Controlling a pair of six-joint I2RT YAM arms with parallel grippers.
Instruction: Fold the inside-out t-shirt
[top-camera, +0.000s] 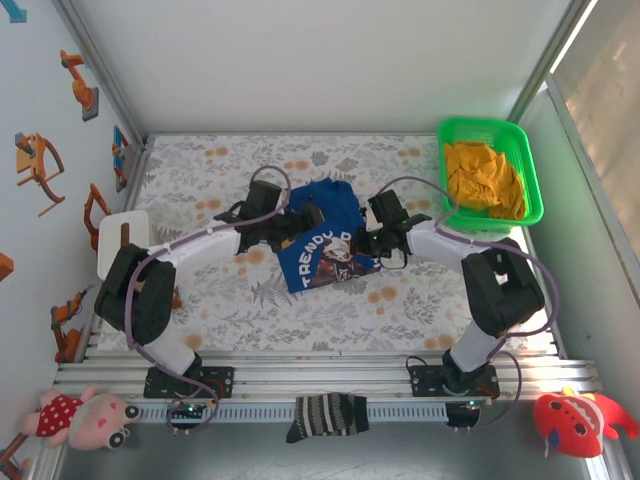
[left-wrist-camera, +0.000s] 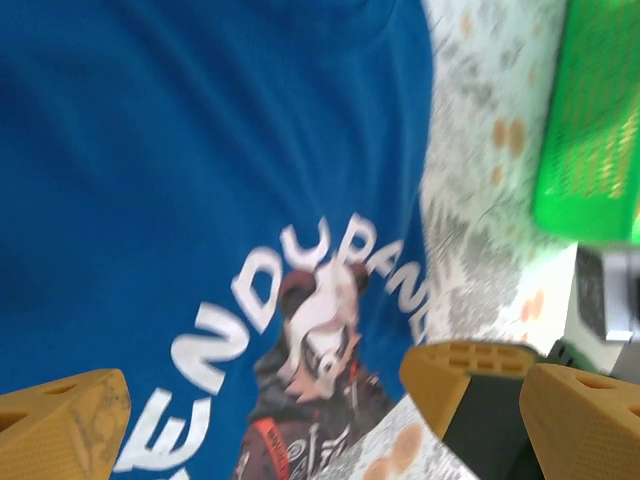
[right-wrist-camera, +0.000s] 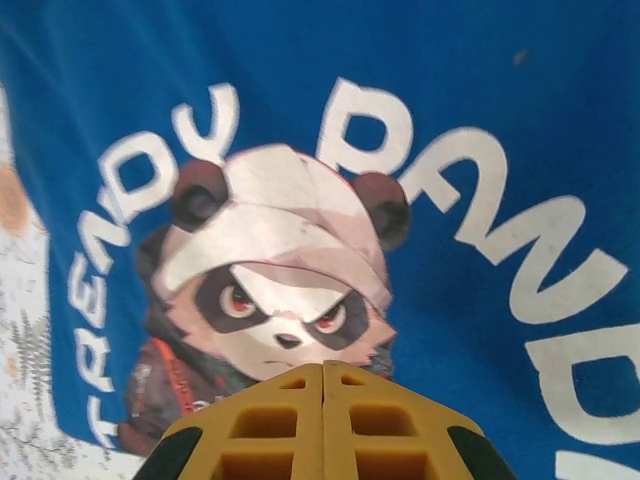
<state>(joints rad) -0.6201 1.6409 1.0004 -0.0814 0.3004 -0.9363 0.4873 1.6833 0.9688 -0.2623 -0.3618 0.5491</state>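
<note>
The inside-out t-shirt (top-camera: 335, 208) lies bunched in the middle of the worktop (top-camera: 215, 165), well apart from all four edges. Its long axis runs from the far edge toward the near edge, tipped a little to one side, and a panda print (right-wrist-camera: 275, 270) faces up on its near half. The left pincer (top-camera: 308, 221) hangs over the shirt's left margin, released. In the left wrist view the left pincer (left-wrist-camera: 322, 425) has its fingers (left-wrist-camera: 60, 420) spread wide, with blue cloth (left-wrist-camera: 150, 150) and lettering between them, gripping nothing. The right pincer (top-camera: 363, 243) sits at the shirt's right margin, beside the print. In the right wrist view the right pincer (right-wrist-camera: 322, 400) is clenched, its two fingers pressed together just above the panda with no cloth seen between them, and blue fabric (right-wrist-camera: 480, 80) beyond. Both arms flank the long axis, one per side. The left looks better placed to pinch first, since it is already spread over cloth, while the right would likely have to release its clench before taking the opposite margin. A green basket (top-camera: 530, 165) holding orange cloth (top-camera: 485, 175) stands at the far right corner.
</note>
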